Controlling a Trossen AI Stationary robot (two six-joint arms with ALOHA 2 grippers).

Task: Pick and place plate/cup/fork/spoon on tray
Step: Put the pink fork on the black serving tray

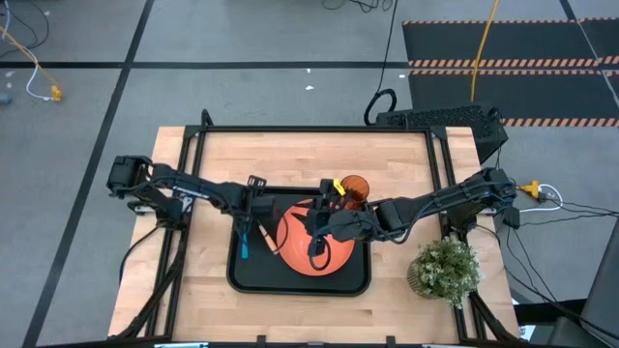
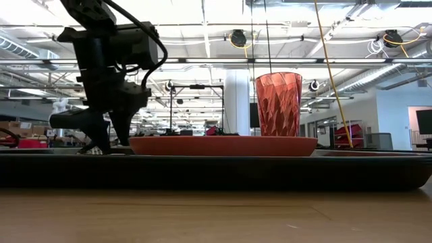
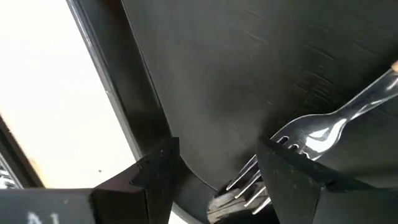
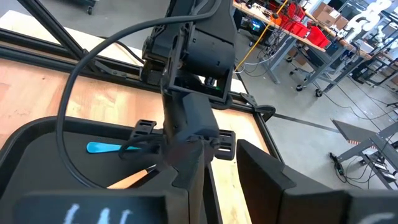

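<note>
1. The tray [image 1: 356, 282] sits mid-surface [image 1: 309, 155], and the plate [image 1: 324, 259] is already on it, towards the right half. In the low view the plate's seen lying flat inside the rim.
2. The cup [image 1: 355, 186] is upright at the tray's far edge, just behind the plate. Whether it's standing on the tray or just past the rim can't be told from above; the low view only shows it behind the plate.
3. The spoon [image 1: 244, 244] is lying in the tray's left strip, blue handle visible next to the plate.
4. The fork [image 3: 323, 127] is on the tray floor too, tines right by the left hand's fingers, handle running off towards the plate. The spoon's bowl seems to be tucked right under the tines, but that bit's hard to read.
5. The left hand [image 1: 253, 208] is down over the tray's left side w/ fingers partly apart and nothing pinched between them. The fork lies beside one finger, not gripped.
6. The right hand [image 1: 319, 237] is parked above the plate, fingers partly apart, nothing seen in them.
7. Step in hand, as judged: the fork's been set down, and the left hand's getting set to close. Task looks pretty much done, cup position aside.
8. Next move, prob: the left hand closes its fingers, likely on the fork. If the cup's off the tray, it'd need shifting on.
</note>
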